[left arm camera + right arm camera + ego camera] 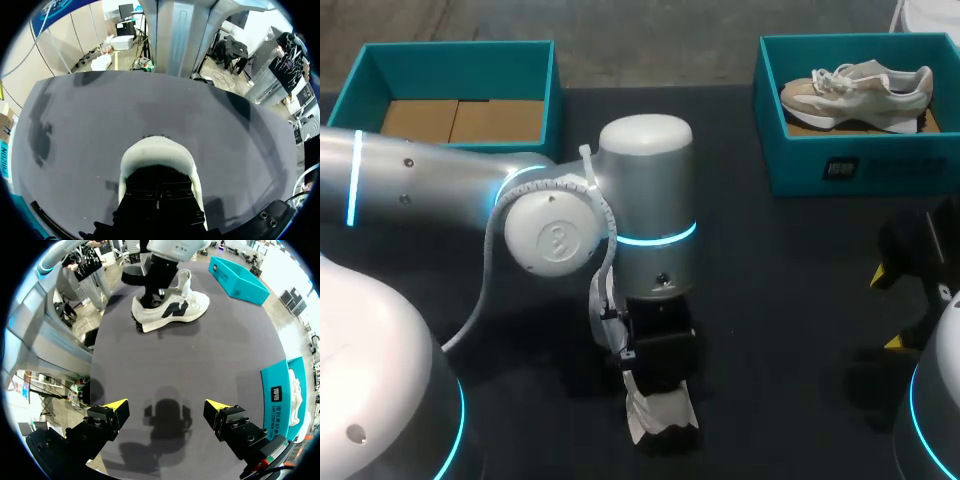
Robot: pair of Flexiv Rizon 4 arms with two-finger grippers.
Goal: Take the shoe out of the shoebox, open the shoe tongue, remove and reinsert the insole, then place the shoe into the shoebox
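Shoe (pixel 170 310) out on the bench (pixel 200 370); insole step likely in hand.
Left tool (pixel 150 297) reaches inside the shoe, grip cannot be told; right tool (pixel 167 412) spread apart, well short of it; reboxing remains.

Entry: 2 shoes, 2 teal shoeboxes.

White shoe (pixel 170 310): a sneaker with a dark side mark. It stands upright on its sole on the dark table (pixel 780 300), outside both boxes, at the near middle. Its tongue stands up.

Beige shoe (pixel 860 88): a beige-and-white laced sneaker. We see it resting on its sole inside the right shoebox (pixel 880 165), at the far right.

Left shoebox (pixel 460 72): at the far left, open, with its brown cardboard floor showing.
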